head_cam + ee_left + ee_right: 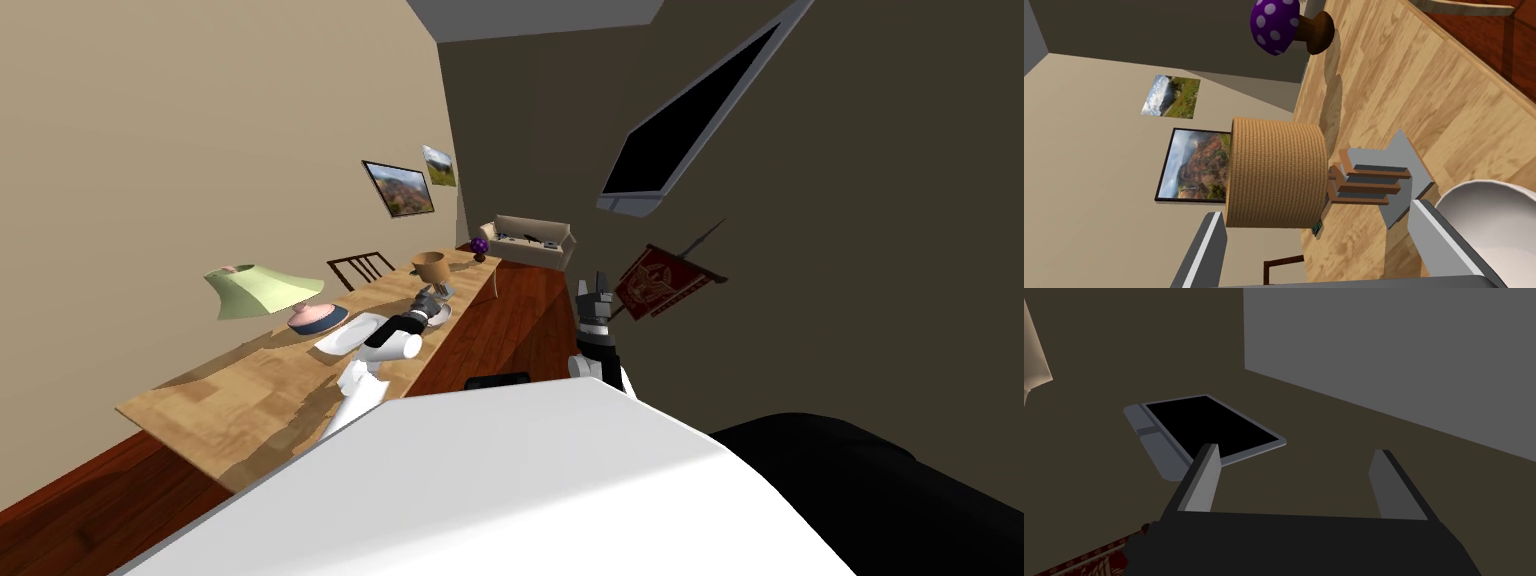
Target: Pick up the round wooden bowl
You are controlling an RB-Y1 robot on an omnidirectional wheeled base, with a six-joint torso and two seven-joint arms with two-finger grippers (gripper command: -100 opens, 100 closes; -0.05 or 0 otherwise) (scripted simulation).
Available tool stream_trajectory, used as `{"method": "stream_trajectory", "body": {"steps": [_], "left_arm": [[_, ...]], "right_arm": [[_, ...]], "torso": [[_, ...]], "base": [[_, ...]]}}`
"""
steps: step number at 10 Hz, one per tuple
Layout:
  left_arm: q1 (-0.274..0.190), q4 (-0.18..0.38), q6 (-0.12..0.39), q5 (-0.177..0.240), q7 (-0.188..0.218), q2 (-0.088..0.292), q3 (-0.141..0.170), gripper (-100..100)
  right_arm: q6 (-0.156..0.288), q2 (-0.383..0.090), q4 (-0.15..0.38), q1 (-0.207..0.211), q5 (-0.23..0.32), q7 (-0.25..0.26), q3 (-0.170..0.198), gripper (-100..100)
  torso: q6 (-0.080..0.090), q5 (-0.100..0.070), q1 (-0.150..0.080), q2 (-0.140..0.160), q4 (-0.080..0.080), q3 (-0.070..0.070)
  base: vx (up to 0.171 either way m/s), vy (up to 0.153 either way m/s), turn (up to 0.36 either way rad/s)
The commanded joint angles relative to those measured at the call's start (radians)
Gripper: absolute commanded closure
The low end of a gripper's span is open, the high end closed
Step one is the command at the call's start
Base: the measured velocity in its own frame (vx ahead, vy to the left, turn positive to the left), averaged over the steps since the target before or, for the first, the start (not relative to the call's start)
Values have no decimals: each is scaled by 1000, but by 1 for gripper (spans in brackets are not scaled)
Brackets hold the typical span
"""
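Two light grey fingers of the left tool [1316, 210] stand spread wide, gripping nothing, and they frame a table lamp just ahead of their tips. Its shade is a tan, ribbed, straight-walled piece held by its base above the light wooden tabletop [1424, 100], near the tabletop's far end in the head view. It sits closer to one finger than to the other. No finger touches it.

Joined to the shade, and also within the line of the open fingers, is the lamp's small grey and brown slatted base. It looks like the main hazard, since a closing finger could catch it instead of the bowl's wall. The round bowl, a white dish [1489, 225], lies by the other finger, close under the hand. Farther along the tabletop stands a purple mushroom with white spots [1276, 25], well apart from the bowl. Behind the lamp, two landscape pictures [1194, 165] hang on the beige wall.

The right tool [1295, 450] is raised beside the chest, away from the tabletop, its fingers likewise spread and empty, presumably parked clear of the work.
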Motion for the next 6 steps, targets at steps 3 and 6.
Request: {"method": "stream_trajectory", "body": {"steps": [3, 6], "left_arm": [[-20, 46, 107, 31, -4, 26, 0, -100], [-54, 108, 198, 63, -11, 52, 2, -100]], "right_arm": [[0, 0, 0, 0, 0, 0, 0, 0], [0, 0, 0, 0, 0, 0, 0, 0]], "torso": [[0, 0, 0, 0, 0, 0], [0, 0, 0, 0, 0, 0]], "base": [[-3, 28, -51], [-3, 33, -51]]}}
